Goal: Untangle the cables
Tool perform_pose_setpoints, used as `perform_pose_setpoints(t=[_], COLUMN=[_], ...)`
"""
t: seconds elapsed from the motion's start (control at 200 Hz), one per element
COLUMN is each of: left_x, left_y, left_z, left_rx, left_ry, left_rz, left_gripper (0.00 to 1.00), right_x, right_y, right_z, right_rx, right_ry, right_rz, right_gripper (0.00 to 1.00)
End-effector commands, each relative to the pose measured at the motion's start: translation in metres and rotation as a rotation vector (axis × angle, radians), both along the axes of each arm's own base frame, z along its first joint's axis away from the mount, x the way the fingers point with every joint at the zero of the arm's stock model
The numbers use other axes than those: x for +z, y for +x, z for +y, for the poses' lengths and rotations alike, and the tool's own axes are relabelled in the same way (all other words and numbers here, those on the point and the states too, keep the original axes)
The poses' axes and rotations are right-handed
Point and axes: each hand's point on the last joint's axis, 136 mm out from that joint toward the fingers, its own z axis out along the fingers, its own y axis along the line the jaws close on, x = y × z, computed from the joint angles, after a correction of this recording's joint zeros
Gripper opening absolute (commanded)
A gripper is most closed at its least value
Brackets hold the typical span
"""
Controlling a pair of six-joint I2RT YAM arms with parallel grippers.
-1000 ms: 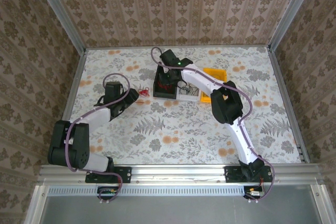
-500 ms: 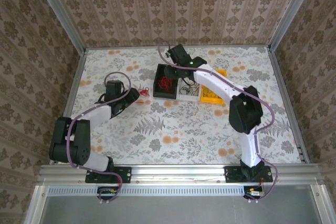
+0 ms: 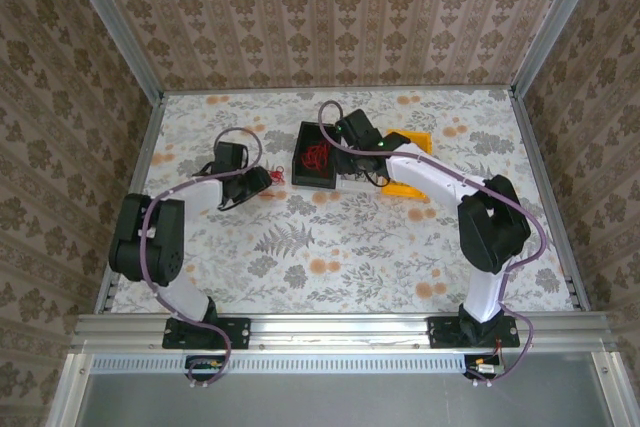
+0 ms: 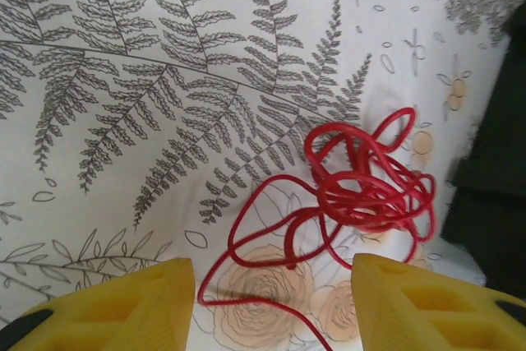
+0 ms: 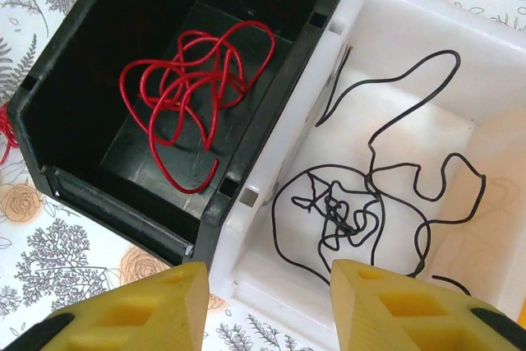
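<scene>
A lab test booth: patterned panel walls (image 3: 330,17), aluminium frame (image 3: 340,325).

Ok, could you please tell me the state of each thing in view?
Left end effector, open and empty.
Right end effector, open and empty.
Loose red cable, tangled on the table, ungripped.
Binned red cable, loosely looped in the black bin.
Black cable, knotted mid-length in the white bin.

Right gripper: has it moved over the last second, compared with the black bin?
Yes. Seen from above, the right gripper has swung right, from over the black bin toward the white bin beside it, uncovering the red cable inside.
</scene>
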Motion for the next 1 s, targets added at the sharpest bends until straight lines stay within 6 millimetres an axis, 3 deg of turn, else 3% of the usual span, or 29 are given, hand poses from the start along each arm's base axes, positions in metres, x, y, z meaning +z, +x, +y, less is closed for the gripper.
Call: perform_pose_setpoints(t=[0.0,0.065,0.23,0.345,0.505,0.69,0.905,0.995], left_x=[-0.007,-0.01,-0.005,0.004,0.025,0.045,0.045,0.035], left_y=[0.003,0.001,-0.021,-0.044,-0.079,-0.115,-0.135,-0.14], left_z=[0.001,-0.003,-0.012,-0.024,-0.052,-0.073,-0.098,-0.104], left_rx=[-0.043,-0.069,-0.18,-0.269,-0.389,-0.534,-0.699,-0.737], left_ry=[0.077,0.082,0.116,0.078,-0.114,-0.231,-0.304,-0.289], left_rz=[0.022,0.045,0.082,0.078,0.082,0.1,0.136,0.176], left_gripper=[0.42,0.27,0.0,0.0,0.0,0.0,0.0,0.0], right_x=[0.023,0.025,0.023,0.008,-0.019,-0.031,-0.036,-0.038], right_y=[0.007,0.007,0.003,-0.005,-0.018,-0.037,-0.065,-0.075], right_z=[-0.002,0.0,0.005,0.015,0.023,0.039,0.062,0.07], right_rx=[-0.03,-0.025,-0.004,0.031,0.053,0.15,0.328,0.378], right_ry=[0.04,0.051,0.084,0.12,0.15,0.191,0.205,0.23], right_rz=[-0.055,-0.056,-0.046,0.008,0.09,0.142,0.18,0.206], right_gripper=[0.44,0.43,0.43,0.44,0.43,0.44,0.45,0.46])
